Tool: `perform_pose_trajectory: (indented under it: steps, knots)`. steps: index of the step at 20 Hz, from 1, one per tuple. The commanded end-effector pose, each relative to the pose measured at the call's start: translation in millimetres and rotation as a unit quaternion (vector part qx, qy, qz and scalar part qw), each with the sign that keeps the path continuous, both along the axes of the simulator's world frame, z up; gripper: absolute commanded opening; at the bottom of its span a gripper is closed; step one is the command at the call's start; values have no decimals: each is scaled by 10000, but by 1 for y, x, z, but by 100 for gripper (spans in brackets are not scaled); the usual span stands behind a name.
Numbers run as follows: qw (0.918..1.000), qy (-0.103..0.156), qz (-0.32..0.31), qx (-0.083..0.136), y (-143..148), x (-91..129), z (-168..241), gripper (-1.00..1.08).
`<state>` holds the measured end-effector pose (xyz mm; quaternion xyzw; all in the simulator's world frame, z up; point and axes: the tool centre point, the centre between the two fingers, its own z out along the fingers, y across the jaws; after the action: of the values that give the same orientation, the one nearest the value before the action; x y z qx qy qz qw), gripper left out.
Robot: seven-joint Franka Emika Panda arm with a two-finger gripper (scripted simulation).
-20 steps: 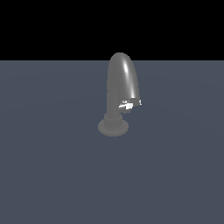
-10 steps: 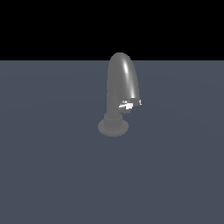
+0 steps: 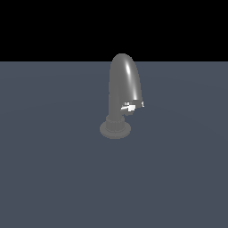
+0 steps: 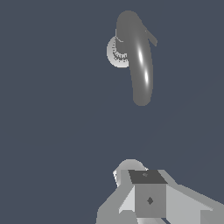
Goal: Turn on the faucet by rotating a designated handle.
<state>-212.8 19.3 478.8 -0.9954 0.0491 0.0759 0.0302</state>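
The dark grey glossy faucet (image 3: 124,91) stands upright on its round ribbed base (image 3: 115,129) in the middle of the exterior view. The tiny pale handle (image 3: 131,106) sticks out under the spout tip, on the exterior view's right. My arm and gripper do not show in that view. In the wrist view the faucet (image 4: 138,61) is seen from above, with a small grey tab (image 4: 151,37) on its side. My gripper (image 4: 146,178) is well apart from the faucet and touches nothing. One finger hides the other, so the gap between them does not show.
A flat blue-grey floor (image 3: 53,178) spreads all around the faucet. A black band fills the background above it.
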Motion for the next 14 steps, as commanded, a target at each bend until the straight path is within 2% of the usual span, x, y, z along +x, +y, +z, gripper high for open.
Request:
perform_pose_trajectory:
  steps: [1, 8, 14]
  knots:
    - [9997, 197, -156, 56, 1, 12, -1, -100]
    - [9949, 768, -611, 220, 3, 47, -6, -100]
    - [9861, 1268, -1009, 364, 3, 78, -13, -100]
